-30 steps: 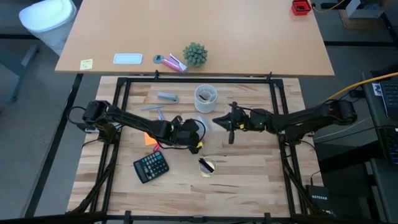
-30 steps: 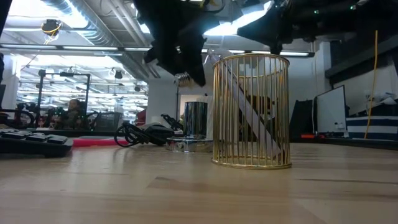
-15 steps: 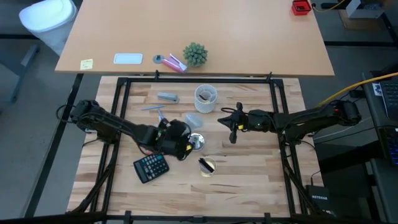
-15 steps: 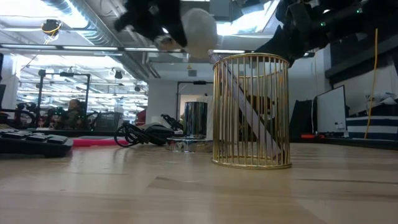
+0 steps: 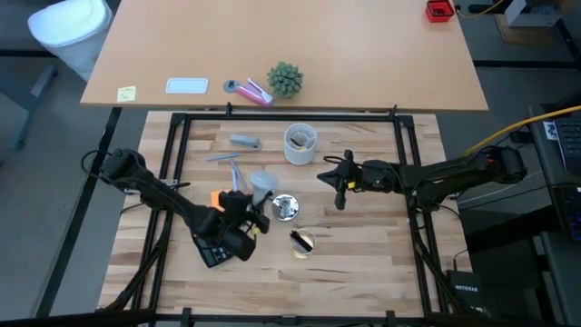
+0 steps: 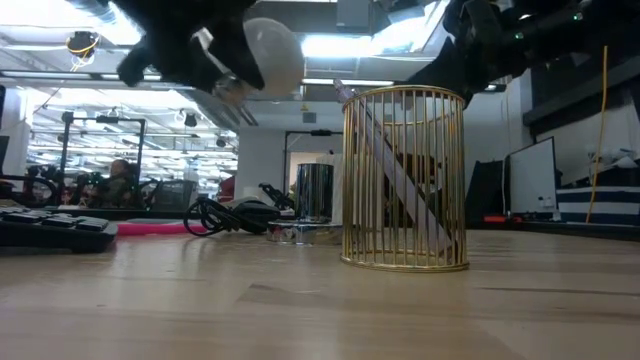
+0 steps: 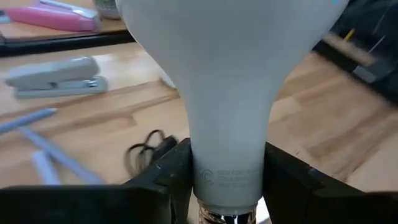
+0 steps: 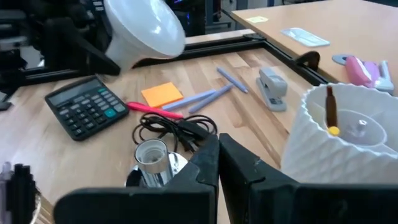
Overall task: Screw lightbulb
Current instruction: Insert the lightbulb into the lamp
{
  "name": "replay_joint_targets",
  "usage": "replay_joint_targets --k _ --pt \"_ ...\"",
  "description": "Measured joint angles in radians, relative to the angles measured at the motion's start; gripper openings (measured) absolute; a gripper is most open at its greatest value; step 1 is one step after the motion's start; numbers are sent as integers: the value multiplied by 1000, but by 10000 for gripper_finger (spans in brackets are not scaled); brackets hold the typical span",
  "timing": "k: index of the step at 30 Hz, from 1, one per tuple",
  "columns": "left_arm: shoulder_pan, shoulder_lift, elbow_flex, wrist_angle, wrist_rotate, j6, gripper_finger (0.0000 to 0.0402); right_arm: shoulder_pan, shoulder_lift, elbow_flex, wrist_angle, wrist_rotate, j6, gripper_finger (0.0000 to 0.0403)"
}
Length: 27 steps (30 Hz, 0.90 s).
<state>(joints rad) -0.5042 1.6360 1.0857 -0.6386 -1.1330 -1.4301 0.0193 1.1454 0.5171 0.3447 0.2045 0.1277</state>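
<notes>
The white lightbulb [image 5: 261,182] is held in the air by my left gripper [image 5: 251,204], which is shut on it above the calculator [image 8: 84,106] and the orange note [image 5: 216,198]. In the low view the bulb [image 6: 270,55] slants with its globe up and its screw base [image 6: 226,90] lower. The round silver socket [image 5: 287,207] with its black cord stands on the table, to the right of the bulb. My right gripper [image 5: 338,188] is shut and empty, right of the socket. My left gripper pinches the bulb's narrow neck [image 7: 229,177], just above the metal screw base, between its two fingers [image 7: 169,174]. The fingers lie across the neck, and the globe points away from the gripper. The bulb is lifted clear of the table and tilted, globe upward.
A gold wire pen holder [image 5: 302,242] stands near the socket, and a white cup [image 5: 300,143] with pens stands at the back. A stapler [image 5: 245,142], grey pens [image 5: 227,162] and a pink pen [image 8: 155,111] lie on the left half.
My left gripper has gone toward the table's near left corner, away from the socket, carrying the bulb. It has tipped, so the bulb's base, which pointed down, now slants and the globe is up. My right gripper has drawn back a little toward the right.
</notes>
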Motion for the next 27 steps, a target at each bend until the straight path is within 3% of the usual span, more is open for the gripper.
replay_joint_targets --k 8,15,18,27 --pt "8 0 -216 584 -55 323 151 0 5 0 6 -15 1 12" --pt "42 1 -350 929 -45 605 152 0 5 0 16 -15 25 12" --pt "73 1 -383 1038 23 703 152 0 5 0 22 -15 25 12" --pt "203 1 -428 1376 369 1086 152 0 5 0 55 -15 25 12"
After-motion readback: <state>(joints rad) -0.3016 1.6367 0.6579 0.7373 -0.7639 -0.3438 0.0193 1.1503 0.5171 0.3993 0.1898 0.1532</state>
